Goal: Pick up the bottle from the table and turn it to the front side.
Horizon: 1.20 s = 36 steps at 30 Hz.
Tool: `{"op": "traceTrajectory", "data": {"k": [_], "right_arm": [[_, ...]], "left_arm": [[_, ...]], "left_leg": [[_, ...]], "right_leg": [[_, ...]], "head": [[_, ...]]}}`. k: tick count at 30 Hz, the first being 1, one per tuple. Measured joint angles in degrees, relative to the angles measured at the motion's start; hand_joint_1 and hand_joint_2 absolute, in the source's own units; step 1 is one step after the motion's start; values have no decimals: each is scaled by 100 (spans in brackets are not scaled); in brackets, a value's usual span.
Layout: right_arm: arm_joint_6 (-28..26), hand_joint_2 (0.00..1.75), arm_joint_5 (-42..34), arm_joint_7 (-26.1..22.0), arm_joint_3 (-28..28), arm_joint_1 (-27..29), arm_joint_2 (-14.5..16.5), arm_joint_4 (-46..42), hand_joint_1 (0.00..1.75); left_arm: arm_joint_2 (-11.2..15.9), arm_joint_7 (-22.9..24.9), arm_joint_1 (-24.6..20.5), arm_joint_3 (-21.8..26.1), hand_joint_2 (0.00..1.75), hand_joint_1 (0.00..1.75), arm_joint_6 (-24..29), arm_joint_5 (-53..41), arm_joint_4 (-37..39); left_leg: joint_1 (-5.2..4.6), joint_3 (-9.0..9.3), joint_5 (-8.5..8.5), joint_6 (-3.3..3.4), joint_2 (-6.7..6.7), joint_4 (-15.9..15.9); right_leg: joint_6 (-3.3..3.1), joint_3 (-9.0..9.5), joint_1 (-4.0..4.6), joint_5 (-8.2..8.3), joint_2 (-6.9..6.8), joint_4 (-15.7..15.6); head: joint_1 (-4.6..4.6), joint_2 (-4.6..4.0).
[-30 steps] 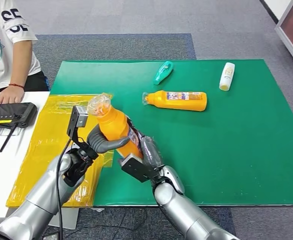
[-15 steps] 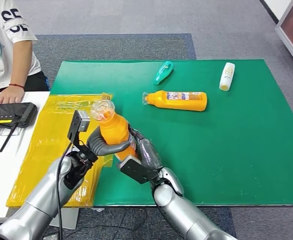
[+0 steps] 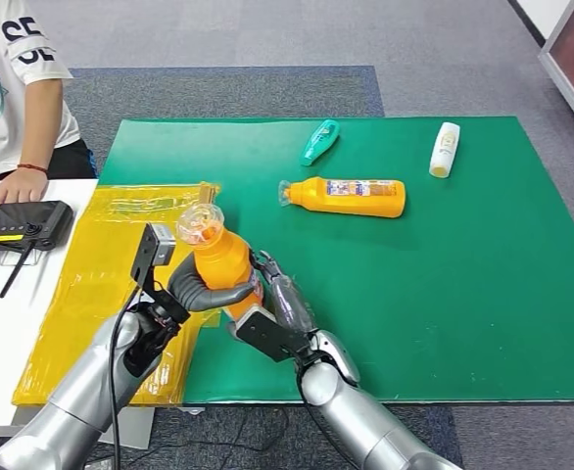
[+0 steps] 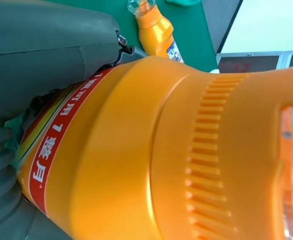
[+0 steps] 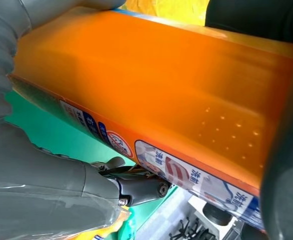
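Two hands share one orange bottle point(image 3: 221, 259), which is lifted off the worktop point(image 3: 447, 294) over the seam where the green mat point(image 3: 454, 274) meets the yellow sheet point(image 3: 99, 264). It stands roughly upright, its clear-capped neck point(image 3: 201, 221) tipped a little toward the yellow side. The left hand point(image 3: 195, 282) wraps its fingers point(image 3: 221, 292) around the middle of the body, clamped on the plastic; the left wrist view looks along the ribbed shoulder and a red label band point(image 4: 58, 145). The right hand point(image 3: 284, 299) has its fingers closed on the lower part of the same bottle, and the right wrist view puts a printed label point(image 5: 175, 172) along one edge of the flat orange side.

The step in hand looks like the turn itself, passing the bottle between hands so the front label faces forward. To do it well, one hand should keep a firm hold while the other loosens and re-grips further round; both loosening together would likely drop it. The smooth plastic may slip, so small turns seem safer, with the base kept low over the mat.

Further out, a second orange bottle point(image 3: 347, 197) lies on its side mid-mat, with a teal bottle point(image 3: 319, 141) and a white bottle point(image 3: 445, 149) near the far edge. At the far left a person point(image 3: 18, 88) rests a hand by a black controller point(image 3: 22, 225).
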Motion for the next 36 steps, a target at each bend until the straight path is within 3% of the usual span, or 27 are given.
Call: {"op": "traceTrajectory", "data": {"k": [7, 11, 15, 18, 25, 36], "right_arm": [[65, 175, -143, -4, -18, 7, 0, 0, 0], [424, 175, -812, -189, -225, 64, -3, -51, 0], [1110, 175, -2180, -602, -852, 354, -91, -467, 0], [1356, 175, -2721, -661, -1556, 551, -266, -983, 0], [1428, 175, -2655, -677, -2508, 858, -466, -1985, 0], [1261, 175, -2402, -643, -2714, 992, -520, -2473, 0]], "left_arm": [[11, -31, 16, 0, 175, 175, 42, -133, -26], [46, -120, 122, -4, 175, 175, 179, -461, -188], [141, -234, 252, 8, 175, 175, 294, -637, -459], [266, -312, 432, 25, 175, 175, 345, -673, -679], [407, -391, 743, 71, 175, 175, 380, -738, -1012], [451, -413, 827, 123, 175, 175, 383, -780, -1199]], "left_leg": [[0, 0, 1, -1, 0, 0], [0, 0, 2, -2, 0, 0], [-1, -5, 1, -2, -1, 0], [-3, -6, 0, 0, -1, 0], [-3, -8, 0, 0, 0, 1], [-3, -8, 4, -3, 1, 1]], "right_leg": [[0, -1, 0, 1, 0, 0], [0, -3, 0, 1, 0, 0], [0, -3, -1, 0, -2, -1], [1, -4, -3, 0, -2, -2], [3, -8, -3, 2, -1, -3], [3, -9, -2, 8, 0, -3]], "head": [[0, 0], [0, 1], [0, 0], [1, 0], [-1, 0], [1, 0]]}}
